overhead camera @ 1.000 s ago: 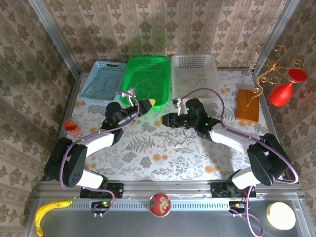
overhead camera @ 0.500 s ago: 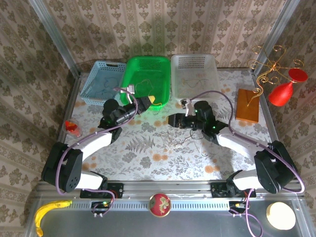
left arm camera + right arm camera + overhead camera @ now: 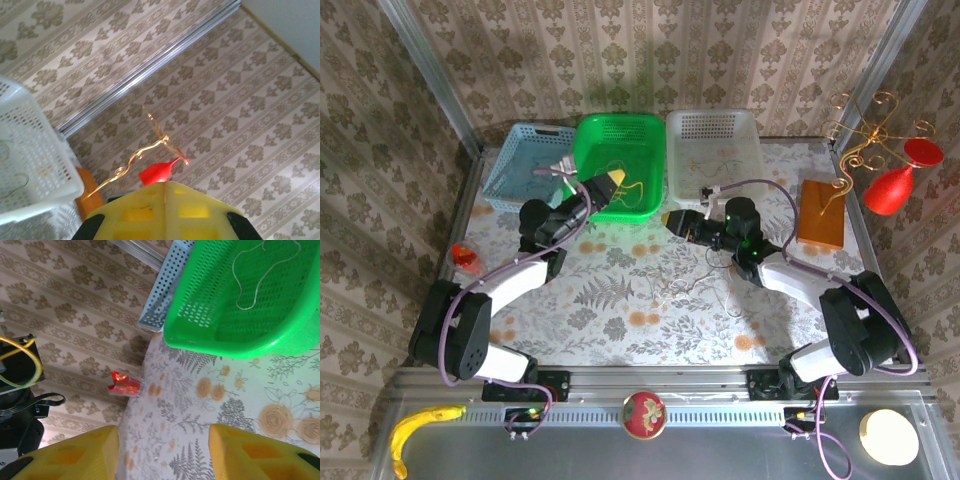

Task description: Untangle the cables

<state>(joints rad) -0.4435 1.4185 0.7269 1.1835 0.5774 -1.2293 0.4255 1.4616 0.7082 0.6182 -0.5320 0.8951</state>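
The left hand [image 3: 611,181] is now found raised over the near edge of the green basket [image 3: 620,125], where a second ago it was held lower, just outside that rim. Its fingers [image 3: 135,212] are pressed together, and the left wrist view is tilted up toward the wall. Whether anything thin is pinched between them cannot be told. One pale cable [image 3: 240,306] is seen lying loose on the floor of the green basket.

Between the two arms, the rest of the cables [image 3: 672,287] are left on the table [image 3: 570,300] as a small loose knot, seemingly in the same spot as before.

The right hand [image 3: 673,218] is drawn back from that knot toward the white basket [image 3: 715,125]. Its fingers [image 3: 75,452], narrower a second ago, are now spread apart. In the right wrist view only bare table is seen between them, so nothing is gripped. Another thin cable [image 3: 712,160] is seen lying in the white basket.

From this it is judged that one strand is being delivered to the green basket, or has just been dropped there, while the hold on the other side is let go. That strand may be counted as freed. The knot on the table is yet to be separated, and a fresh grip by the right hand is likely to be needed for it.
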